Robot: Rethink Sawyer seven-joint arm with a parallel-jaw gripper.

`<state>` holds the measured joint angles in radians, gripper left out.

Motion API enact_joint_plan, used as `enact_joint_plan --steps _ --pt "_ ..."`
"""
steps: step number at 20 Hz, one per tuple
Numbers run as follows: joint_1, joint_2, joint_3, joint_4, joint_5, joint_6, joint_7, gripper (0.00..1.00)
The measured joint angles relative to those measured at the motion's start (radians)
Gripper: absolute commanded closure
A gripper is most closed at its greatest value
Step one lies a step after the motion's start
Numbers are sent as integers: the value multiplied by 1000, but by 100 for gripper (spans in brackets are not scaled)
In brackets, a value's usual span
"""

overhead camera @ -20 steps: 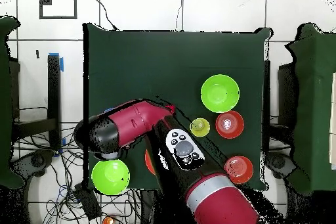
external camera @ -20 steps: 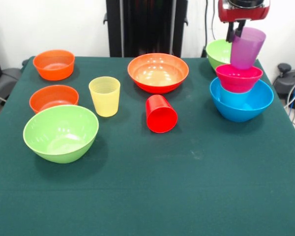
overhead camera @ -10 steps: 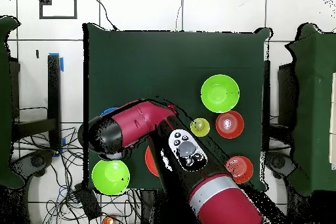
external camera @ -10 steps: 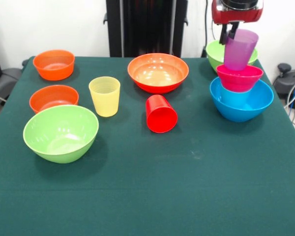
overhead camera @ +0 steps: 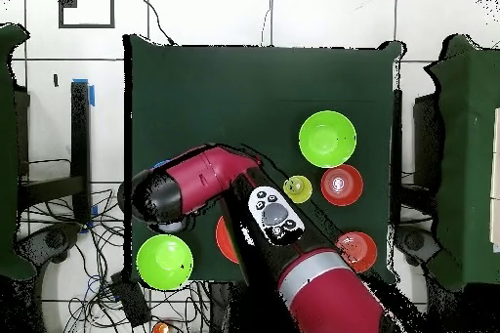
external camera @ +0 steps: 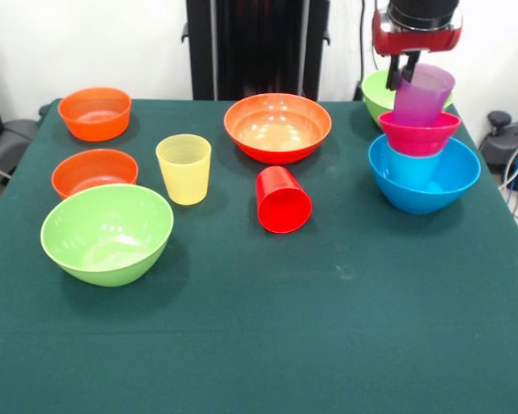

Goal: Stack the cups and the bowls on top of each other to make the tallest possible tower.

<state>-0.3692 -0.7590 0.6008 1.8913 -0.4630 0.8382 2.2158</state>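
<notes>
— End effector (external camera: pixel 409 71)?
— Pinching rim of purple cup (external camera: pixel 421 95), tilted, base down inside magenta bowl (external camera: pixel 419 134).
— Magenta bowl?
— On light blue cup in blue bowl (external camera: pixel 425 179) on table (external camera: pixel 328 328), right of red cup (external camera: pixel 282 200).

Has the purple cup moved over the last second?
Yes. The purple cup, held by the tool, has come down into the magenta bowl, which stayed put on the stack.

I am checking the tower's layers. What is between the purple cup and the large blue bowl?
In the front view, the small magenta bowl and a light blue cup sit between them: the purple cup stands in the magenta bowl, above the blue bowl.
</notes>
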Motion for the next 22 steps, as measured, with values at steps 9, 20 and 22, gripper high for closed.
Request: enact_joint_plan --steps 9,20,22 --pt "17 39 -9 -20 0 -29 0 100" --pt "18 45 -30 -37 0 -29 0 0" --pt "19 44 -36 -39 0 -29 0 0"
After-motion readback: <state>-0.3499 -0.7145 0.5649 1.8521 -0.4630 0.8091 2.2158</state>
